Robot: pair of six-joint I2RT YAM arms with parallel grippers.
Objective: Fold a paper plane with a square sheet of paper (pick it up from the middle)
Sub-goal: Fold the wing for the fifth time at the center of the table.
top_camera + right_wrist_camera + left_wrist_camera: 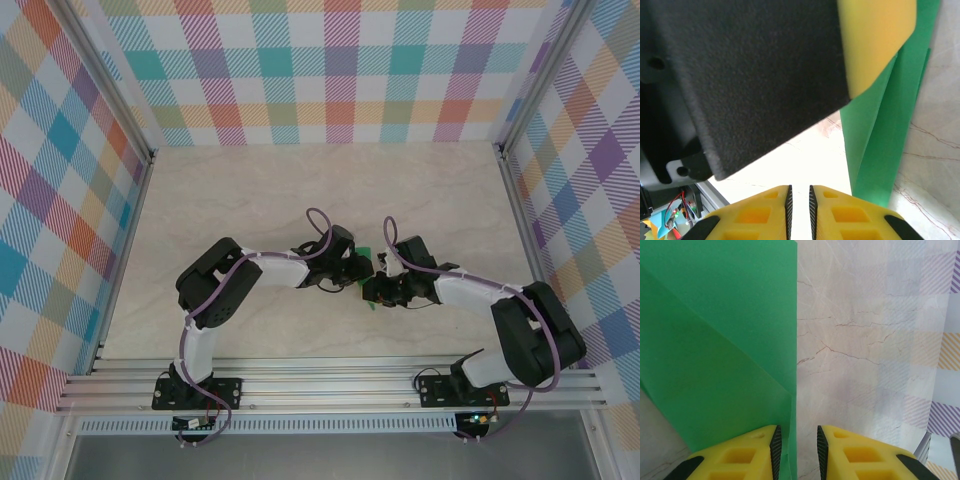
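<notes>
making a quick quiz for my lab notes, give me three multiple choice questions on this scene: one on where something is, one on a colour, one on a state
1. Where is the green paper?
A) between the left gripper and the right gripper
B) in a tray
C) on a shelf

2. What colour are the fingers?
A) red
B) yellow
C) white

3. What state is the paper in?
A) flat, unfolded
B) folded, with overlapping layers
C) torn in pieces

Answers:
1 A, the top view shows green where the two gripper heads meet.
2 B, both wrist views show yellow fingers.
3 B, the left wrist view shows diagonal fold edges across it.
</notes>
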